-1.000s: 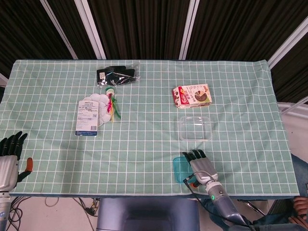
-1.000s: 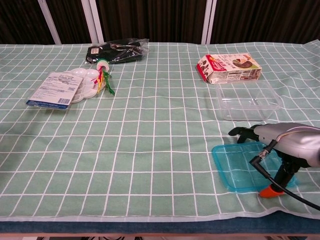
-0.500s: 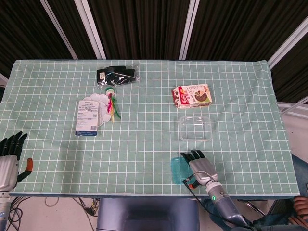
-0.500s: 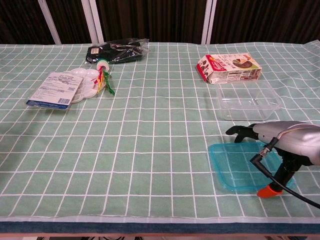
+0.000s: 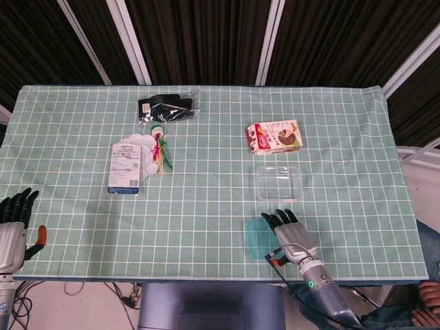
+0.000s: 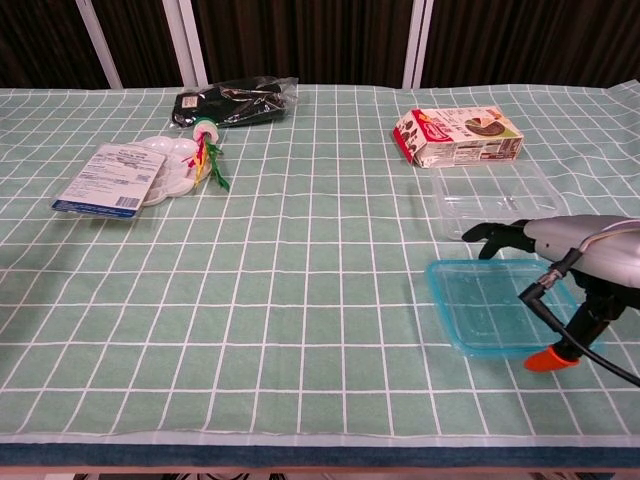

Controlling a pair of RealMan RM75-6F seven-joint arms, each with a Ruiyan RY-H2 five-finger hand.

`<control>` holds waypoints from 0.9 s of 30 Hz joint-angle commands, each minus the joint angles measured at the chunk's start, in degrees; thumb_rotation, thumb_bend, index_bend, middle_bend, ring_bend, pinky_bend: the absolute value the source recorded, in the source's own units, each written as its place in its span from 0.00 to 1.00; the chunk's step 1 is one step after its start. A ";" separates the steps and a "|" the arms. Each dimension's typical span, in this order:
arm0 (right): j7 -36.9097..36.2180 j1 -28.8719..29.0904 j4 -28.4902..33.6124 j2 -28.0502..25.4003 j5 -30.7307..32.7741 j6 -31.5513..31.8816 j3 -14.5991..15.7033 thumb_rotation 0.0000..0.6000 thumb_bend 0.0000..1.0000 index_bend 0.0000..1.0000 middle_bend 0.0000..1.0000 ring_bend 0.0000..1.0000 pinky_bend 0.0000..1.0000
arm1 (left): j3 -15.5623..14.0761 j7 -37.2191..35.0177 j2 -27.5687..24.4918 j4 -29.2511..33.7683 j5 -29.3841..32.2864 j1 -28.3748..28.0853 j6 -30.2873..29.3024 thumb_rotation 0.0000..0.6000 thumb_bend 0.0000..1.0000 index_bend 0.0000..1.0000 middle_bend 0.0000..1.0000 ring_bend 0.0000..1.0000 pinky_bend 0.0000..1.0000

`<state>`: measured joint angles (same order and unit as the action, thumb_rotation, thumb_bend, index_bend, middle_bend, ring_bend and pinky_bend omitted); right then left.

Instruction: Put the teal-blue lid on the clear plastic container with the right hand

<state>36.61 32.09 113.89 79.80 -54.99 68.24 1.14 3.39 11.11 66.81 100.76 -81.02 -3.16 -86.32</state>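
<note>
The clear plastic container (image 6: 495,200) sits empty (open top). The right hand (image 6: 570,245) holds the teal-blue lid (image 6: 490,318) beneath its fingers, just short of the container.

right hand (image 6: 570,262) has lifted and shifted right; teal-blue lid (image 6: 490,317) moved with it, slightly right, its far edge now nearer the clear plastic container (image 6: 495,199)

Checked cloth table (image 5: 206,199) — lid (image 6: 485,318), container (image 6: 495,200), box (image 5: 275,136).
</note>
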 commanded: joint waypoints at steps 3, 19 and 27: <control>-1.05 -1.43 4.41 -4.56 -2.82 2.56 0.05 1.00 0.19 0.00 0.37 0.04 0.00 | -0.05 0.10 0.06 0.04 -0.10 0.00 -0.03 1.00 0.54 0.03 0.00 0.00 0.00; -0.82 4.98 6.10 -13.32 9.01 -2.06 -9.20 1.00 0.19 0.00 0.37 0.04 0.00 | 0.18 0.03 0.06 0.06 0.03 -0.03 -0.20 1.00 0.54 0.03 0.00 0.00 0.00; 3.23 14.10 -0.60 -12.99 23.93 -8.59 -14.51 1.00 0.19 0.00 0.37 0.04 0.00 | 0.78 -0.29 -0.14 0.30 1.48 -0.29 0.47 1.00 0.54 0.03 0.00 0.00 0.00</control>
<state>37.62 42.30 116.44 66.81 -35.96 62.70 -11.05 4.13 10.85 66.69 101.03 -79.61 -3.42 -85.91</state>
